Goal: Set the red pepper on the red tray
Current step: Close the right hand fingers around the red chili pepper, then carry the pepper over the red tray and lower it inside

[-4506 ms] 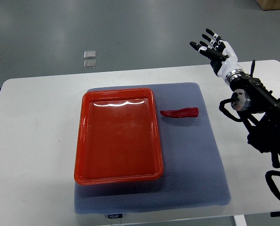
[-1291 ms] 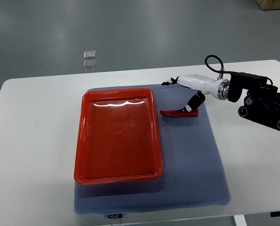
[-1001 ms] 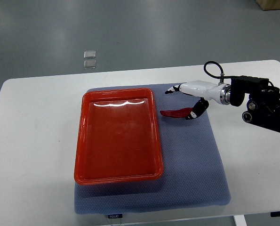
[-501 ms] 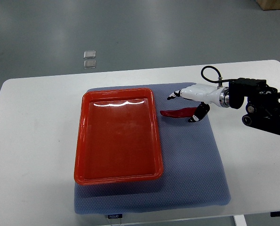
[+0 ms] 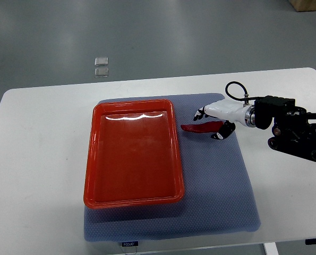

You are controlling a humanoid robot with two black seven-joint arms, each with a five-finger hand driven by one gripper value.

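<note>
The red pepper [image 5: 196, 128] lies on the blue-grey mat [image 5: 216, 180], just right of the red tray [image 5: 132, 153], which holds nothing. My right hand [image 5: 210, 124] reaches in from the right and sits low over the pepper's thick right end. Its white-backed fingers [image 5: 201, 113] curl over the far side, and the dark thumb [image 5: 220, 134] is on the near side. The hand straddles the pepper with a gap still showing, so it is open. The pepper's right end is hidden under the palm. My left arm is out of view.
The mat covers the middle of a white table [image 5: 41, 159]. My right forearm, with black joints and a looped cable [image 5: 288, 127], lies over the table's right side. Two small clear squares [image 5: 101, 67] lie on the grey floor beyond the table's far edge.
My right hand came down from the far right to the pepper. Over the last second it slid slightly lower, and its fingers curled closer around the pepper. The pepper has not moved.
</note>
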